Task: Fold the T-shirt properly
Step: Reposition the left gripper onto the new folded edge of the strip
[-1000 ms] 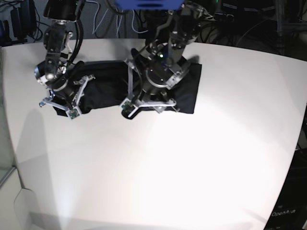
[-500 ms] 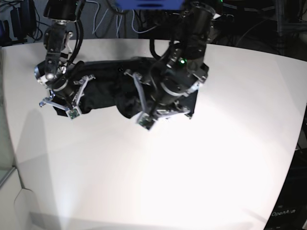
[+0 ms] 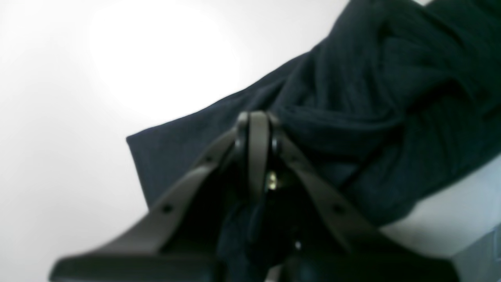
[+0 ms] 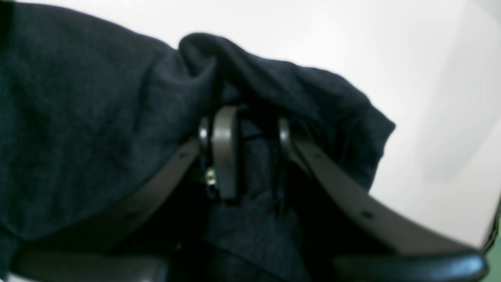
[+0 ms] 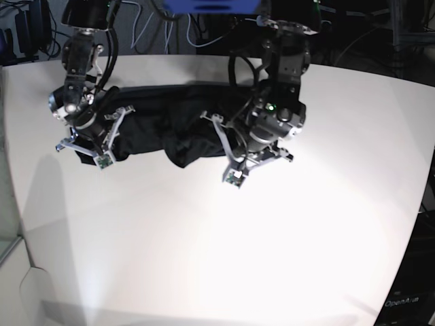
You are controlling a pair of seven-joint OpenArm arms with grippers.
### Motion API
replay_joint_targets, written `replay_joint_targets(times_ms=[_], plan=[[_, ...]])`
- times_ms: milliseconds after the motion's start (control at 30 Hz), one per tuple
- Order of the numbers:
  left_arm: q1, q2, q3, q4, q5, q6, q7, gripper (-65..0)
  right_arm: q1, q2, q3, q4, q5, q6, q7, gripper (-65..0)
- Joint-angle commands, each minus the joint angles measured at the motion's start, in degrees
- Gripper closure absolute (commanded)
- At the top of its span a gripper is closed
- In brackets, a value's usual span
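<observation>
The T-shirt [image 5: 170,125] lies bunched in a long dark band across the far half of the white worktop [image 5: 272,258], stretched out below the two arms. Its fabric is heavily rumpled, with thick folds gathered near the middle of the band.

The left pincer [image 3: 254,121] has its jaws pressed together – the two tips meet with no gap between them in the left wrist view – and dark cloth shows behind the finger bases, but the pincer is shut on nothing, above the T-shirt [image 3: 372,98]. Beyond the tips, the cloth rises in twisted ridges to one side, while a flat edge with a square corner lies to the other side, over bare worktop [image 3: 78,98]. In the base view this left pincer [image 5: 248,159] sits at the near edge of the garment's end, tilted toward the table.

The right pincer [image 4: 244,129] holds nothing either: its jaws stand a little apart, and a hump of T-shirt [image 4: 98,117] lies beyond the tips (the gap is empty, with cloth seen behind it). To one side of it the shirt spreads as a broad dark sheet; to the other the cloth ends in a rounded lump against pale worktop [image 4: 430,78]. In the base view the right pincer [image 5: 92,146] is down at the opposite end of the band – well apart from the left one.
</observation>
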State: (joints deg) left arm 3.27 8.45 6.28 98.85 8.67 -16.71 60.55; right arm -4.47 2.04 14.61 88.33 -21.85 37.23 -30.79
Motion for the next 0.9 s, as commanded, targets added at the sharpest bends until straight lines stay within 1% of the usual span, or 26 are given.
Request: replay_joint_targets(times_ms=[0, 67, 267, 467, 567, 600, 633, 667, 700, 733, 767, 800, 867], plan=[[-0.85, 0.55, 0.35, 0.45, -0.36, 1.46, -0.91, 0.0, -0.06, 0.20, -0.06, 0.24, -0.35, 0.26, -1.43, -11.9], [-0.85, 0.55, 0.53, 0.45, -0.45, 3.04, -0.91, 0.0, -0.06, 0.29, -0.06, 0.24, -0.35, 0.26, -1.43, -11.9], [0.12, 0.55, 7.74, 1.77, -0.45, 3.04, 0.15, 0.0, -0.06, 0.29, -0.06, 0.24, -0.35, 0.26, -1.43, -11.9], [1.35, 0.55, 13.98, 3.26, -0.53, 3.04, 6.57, 0.0, -0.06, 0.37, -0.06, 0.24, -0.35, 0.26, -1.43, -11.9], [1.88, 0.55, 14.60, 6.69, -0.80, 2.78, 6.83, 0.0, -0.06, 0.37, -0.06, 0.24, -0.35, 0.26, -1.43, -11.9], [2.31, 0.55, 14.60, 8.45, -1.94, 1.37, 6.83, 0.0, -0.06, 0.29, -0.06, 0.24, -0.35, 0.26, -1.43, -11.9], [2.31, 0.55, 14.60, 10.03, -3.70, -1.09, 6.83, 0.0, -0.06, 0.20, -0.06, 0.24, -0.35, 0.26, -1.43, -11.9], [2.31, 0.55, 14.51, 11.61, -5.98, -4.61, 7.01, 0.0, -0.06, 0.20, -0.06, 0.24, -0.35, 0.26, -1.43, -11.9], [2.23, -0.49, 14.24, 12.93, -8.80, -7.33, 7.01, 0.0, -0.06, 0.11, -0.06, 0.24, -0.35, 0.26, -1.43, -11.9], [2.14, -0.93, 13.89, 13.72, -10.64, -8.65, 7.18, 0.0, -0.06, 0.11, -0.06, 0.24, -0.35, 0.26, -1.43, -11.9], [1.88, -1.28, 13.36, 14.08, -11.96, -8.57, 7.27, 0.0, -0.06, 0.11, -0.06, 0.24, -0.35, 0.26, -1.43, -11.9], [1.70, -1.46, 12.22, 14.16, -12.31, -7.42, 7.27, 0.0, -0.06, 0.11, -0.06, 0.24, -0.35, 0.26, -1.43, -11.9], [1.70, -1.46, 9.67, 13.90, -11.44, -3.03, 6.74, 0.0, -0.06, 0.20, -0.06, 0.24, -0.35, 0.26, -1.43, -11.9]])
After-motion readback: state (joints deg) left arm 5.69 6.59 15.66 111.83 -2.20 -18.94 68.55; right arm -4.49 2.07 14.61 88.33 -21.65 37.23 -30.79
